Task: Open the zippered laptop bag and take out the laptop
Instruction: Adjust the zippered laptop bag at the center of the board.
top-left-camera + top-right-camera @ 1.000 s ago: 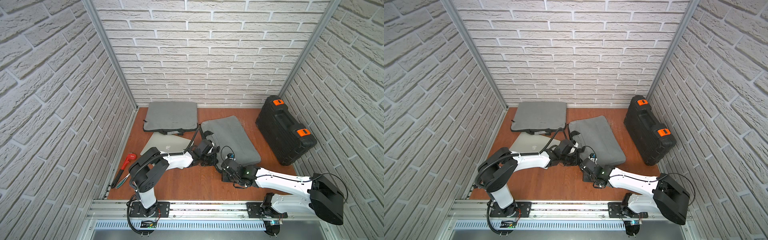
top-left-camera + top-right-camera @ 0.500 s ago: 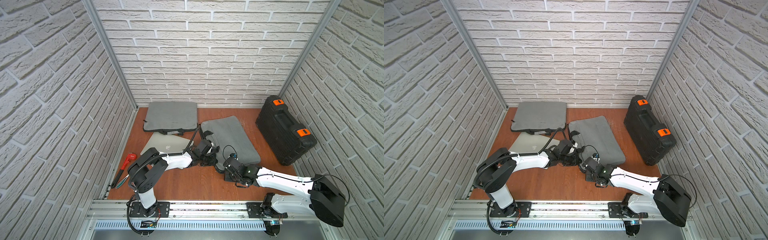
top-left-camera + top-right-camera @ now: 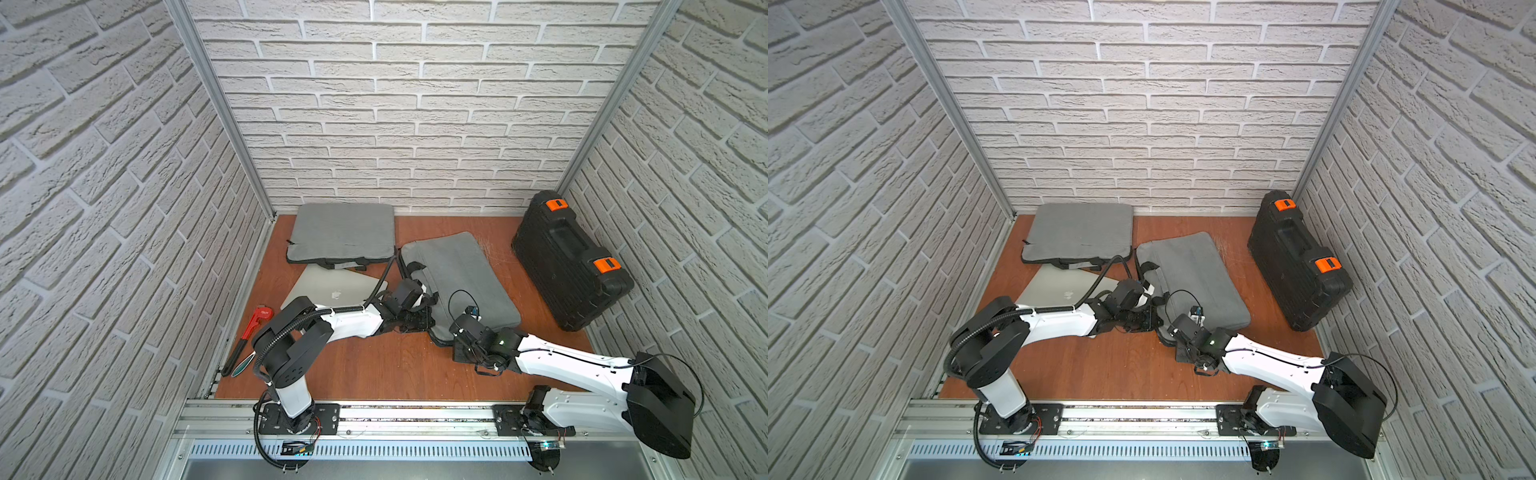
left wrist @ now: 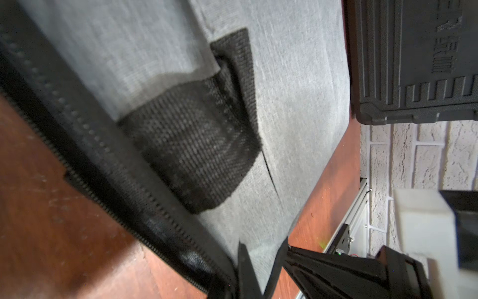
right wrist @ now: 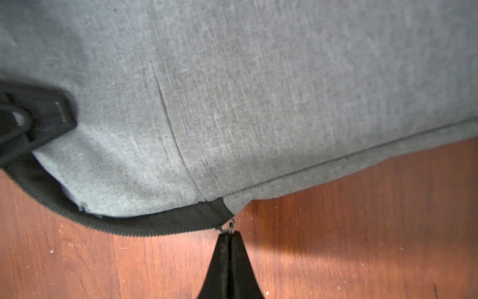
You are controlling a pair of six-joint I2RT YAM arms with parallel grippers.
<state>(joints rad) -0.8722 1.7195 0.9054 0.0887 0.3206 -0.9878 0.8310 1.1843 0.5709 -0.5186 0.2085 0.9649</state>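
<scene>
The grey zippered laptop bag [image 3: 457, 274] lies flat mid-table, seen in both top views [image 3: 1187, 274]. Its black zipper [image 5: 129, 227] gapes along the near-left edge. My right gripper [image 5: 229, 234] is shut on the metal zipper pull [image 5: 229, 227] at the bag's near corner [image 3: 440, 340]. My left gripper [image 4: 262, 242] pinches the grey top flap beside the open zipper teeth [image 4: 103, 181], close to a black handle strap [image 4: 196, 145]. Nothing of the bag's inside shows. A silver laptop [image 3: 332, 286] lies on the table left of the bag.
A second grey bag [image 3: 340, 232] lies at the back left, overlapping the silver laptop. A black tool case [image 3: 569, 262] with orange latches stands at the right wall. A red pipe wrench [image 3: 253, 328] lies along the left edge. Brick walls close in on three sides.
My right gripper has crept a little to the right and back with the zipper pull in it. The left arm has barely shifted.
</scene>
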